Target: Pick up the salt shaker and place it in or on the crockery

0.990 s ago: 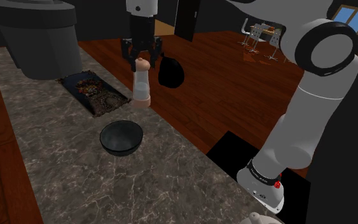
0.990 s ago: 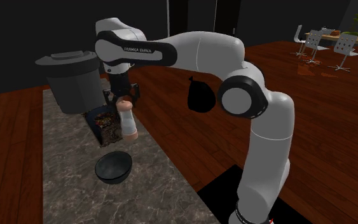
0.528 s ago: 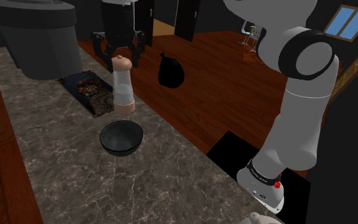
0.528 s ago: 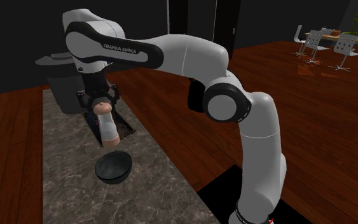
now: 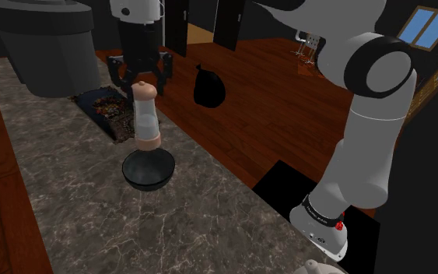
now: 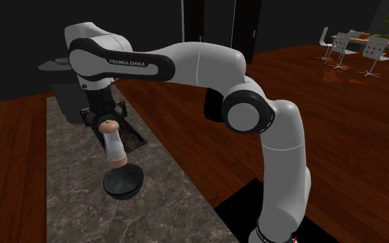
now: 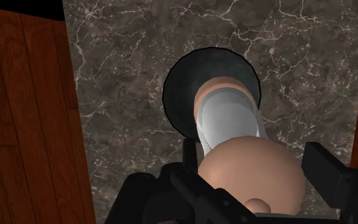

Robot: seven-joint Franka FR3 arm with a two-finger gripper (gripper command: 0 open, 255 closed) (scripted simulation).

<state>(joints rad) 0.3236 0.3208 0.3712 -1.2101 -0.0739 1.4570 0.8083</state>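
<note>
While clamped on the rounded peach cap, the black two-finger gripper [image 5: 142,76] holds the tall salt shaker with a clear body and peach ends [image 5: 145,117] upright in the air. Shaker's base hangs directly above the round black bowl [image 5: 159,176], close to its rim, and I cannot tell if they touch. Bowl sits on the grey-brown marble bench [image 5: 92,210]; a dark patterned flat mat [image 5: 100,107] lies on the bench behind it, and a black bag [image 5: 209,87] is off on the wood floor.

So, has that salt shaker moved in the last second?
Yes: the salt shaker went from beside the patterned mat to just over the black bowl.
</note>
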